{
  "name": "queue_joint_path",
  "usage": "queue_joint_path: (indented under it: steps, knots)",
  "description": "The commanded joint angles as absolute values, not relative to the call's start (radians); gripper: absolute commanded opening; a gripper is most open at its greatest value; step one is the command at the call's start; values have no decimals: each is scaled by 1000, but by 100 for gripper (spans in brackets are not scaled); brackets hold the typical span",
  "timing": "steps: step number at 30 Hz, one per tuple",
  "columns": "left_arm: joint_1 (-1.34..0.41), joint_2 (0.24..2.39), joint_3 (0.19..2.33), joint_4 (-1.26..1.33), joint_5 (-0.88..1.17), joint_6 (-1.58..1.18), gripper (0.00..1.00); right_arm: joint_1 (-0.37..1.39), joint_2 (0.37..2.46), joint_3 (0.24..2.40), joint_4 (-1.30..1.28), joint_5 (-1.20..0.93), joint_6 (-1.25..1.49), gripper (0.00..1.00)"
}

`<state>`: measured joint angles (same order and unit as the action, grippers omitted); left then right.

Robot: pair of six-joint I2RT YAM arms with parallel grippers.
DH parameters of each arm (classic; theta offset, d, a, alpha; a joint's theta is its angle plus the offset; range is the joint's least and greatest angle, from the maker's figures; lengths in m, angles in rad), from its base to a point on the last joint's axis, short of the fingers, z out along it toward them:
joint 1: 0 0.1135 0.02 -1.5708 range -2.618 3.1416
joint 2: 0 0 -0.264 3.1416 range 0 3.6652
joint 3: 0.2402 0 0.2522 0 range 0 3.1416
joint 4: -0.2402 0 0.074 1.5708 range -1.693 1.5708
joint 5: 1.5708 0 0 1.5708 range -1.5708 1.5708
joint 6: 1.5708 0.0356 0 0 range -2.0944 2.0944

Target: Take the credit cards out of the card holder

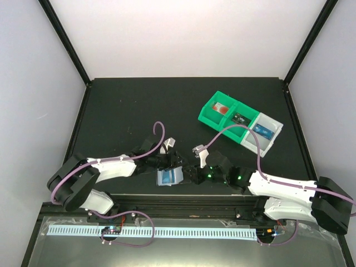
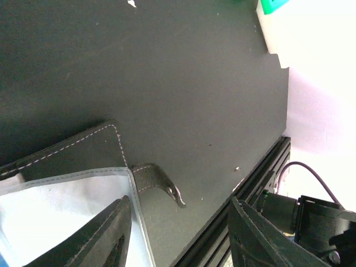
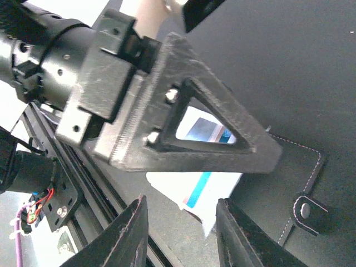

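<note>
1. The pale blue-grey, soft translucent plastic card holder (image 1: pixel 169 178) with a dark stitched edge lies open on the black table (image 1: pixel 139 105). It is at the near edge, between the tips of the two arms.
2. The left gripper (image 1: pixel 170 165) hangs over the holder's far edge with its jaws partly open. In the left wrist view one black finger (image 2: pixel 105 236) overlaps the clear sleeve (image 2: pixel 61 211), though whether it touches is hard to tell. The other finger (image 2: pixel 261 239) is out over the near metal rail (image 2: pixel 245 206).
3. The right gripper (image 1: pixel 196 173) sits just right of the holder, jaws apart. In the right wrist view a corner of the sleeve (image 3: pixel 204 214) reaches into the gap between its fingers (image 3: pixel 130 233) and is not pinched.
4. That view is largely blocked by the left gripper's triangular finger. Through its opening a bright-blue flat plastic credit card (image 3: pixel 203 129) shows inside the holder, with a blue strip below it. How many cards are inside cannot be counted.
5. A dark stitched strap (image 2: pixel 161 186) with a snap curls up beside the sleeve.
6. Far right stands a green-and-grey compartment tray (image 1: pixel 210 105). Another bright-blue card (image 1: pixel 262 131) lies in its grey end compartment. A small red-and-white item (image 1: pixel 221 108) and a small dark green item (image 1: pixel 240 118) sit in the green ones, too small to make out.
</note>
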<state>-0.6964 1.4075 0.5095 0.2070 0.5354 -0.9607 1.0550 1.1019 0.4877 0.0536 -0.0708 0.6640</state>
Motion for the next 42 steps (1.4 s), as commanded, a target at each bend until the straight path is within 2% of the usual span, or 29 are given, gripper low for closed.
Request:
queue_joint_path:
  steps: [1, 5, 15, 23, 29, 36, 42]
  knots:
    - [-711, 1460, 565, 245, 559, -945, 48, 1058, 1090, 479, 86, -110, 667, 36]
    - [-704, 1455, 579, 231, 552, -945, 44, 1061, 1147, 491, 142, -204, 660, 36]
    - [-645, 1368, 598, 94, 505, -887, 44, 1086, 1328, 577, 170, -256, 641, 28]
    - [-609, 1226, 566, -91, 395, -815, 43, 1084, 1510, 630, 51, -110, 692, 19]
    - [-595, 1108, 466, -152, 368, -812, 43, 1085, 1555, 583, 79, -62, 719, 19]
    - [-594, 1022, 297, -117, 373, -858, 30, 1063, 1589, 567, 152, -157, 702, 24]
    - [-594, 975, 262, -129, 324, -849, 20, 998, 1588, 528, 217, -248, 729, 24]
